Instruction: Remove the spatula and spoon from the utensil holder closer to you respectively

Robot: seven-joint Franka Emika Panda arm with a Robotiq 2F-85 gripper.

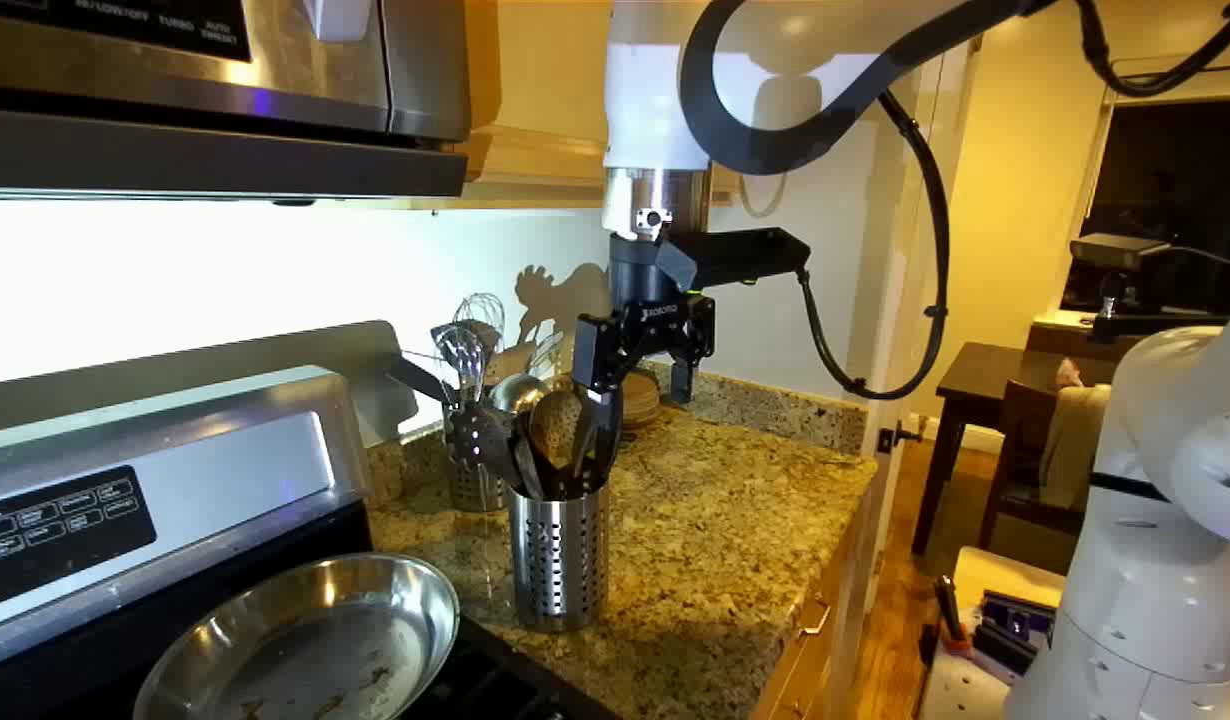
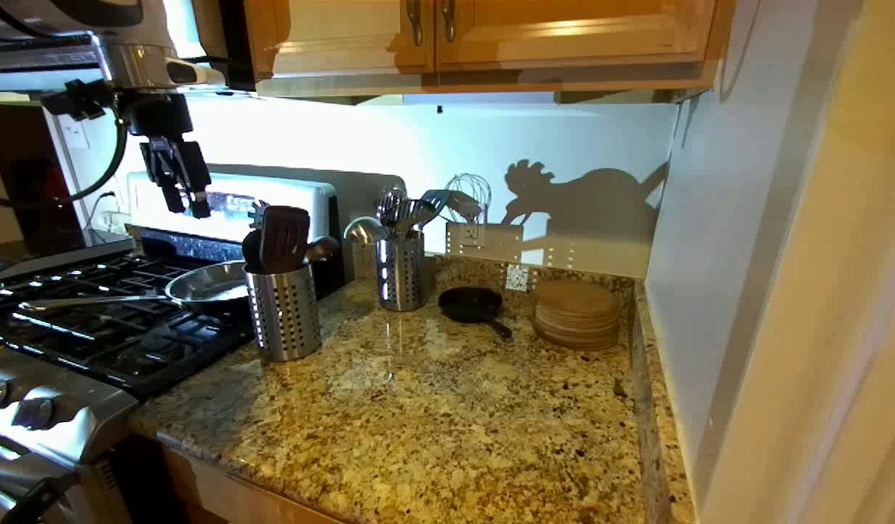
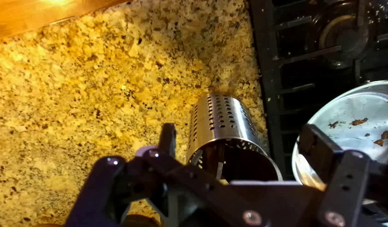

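On the granite surface [image 2: 447, 437], just beside the stove [image 2: 127, 342], the perforated utensil holder [image 2: 284, 313] is being shown upright, and the spatula [image 2: 284, 239] is being carried in it, broad slotted head uppermost. Toward one o'clock from the holder, a rounded brown head [image 2: 321, 249] is being tilted outward; whether it belongs to the spoon cannot be told. The hand [image 3: 238, 135] is being shown released, its jaws spread wide. By the wrist view the holder's mouth is being framed between them, while in an exterior view a gap is being left between the fingertips [image 2: 200, 208], toward half past ten, and the utensils.

Only in an exterior view is a black skillet [image 2: 471, 304] being shown, at three o'clock from that holder; likewise, only in an exterior view are a dark table [image 1: 1000, 365] and a chair [image 1: 1023, 430] being caught, around three o'clock from the hand. Brown patches [image 3: 359, 121] in the steel pan [image 3: 355, 104] are being brought out most clearly by the wrist view, where its rim is being cut off toward three o'clock; in an exterior view, near seven. Behind the fingers [image 1: 683, 375], a stack of wooden rounds [image 1: 640, 395] is being partly screened in an exterior view, and there the spatula is being lost among overlapping dark heads. Inside the holder's mouth, handles [image 3: 213, 154] are being swallowed by shadow.
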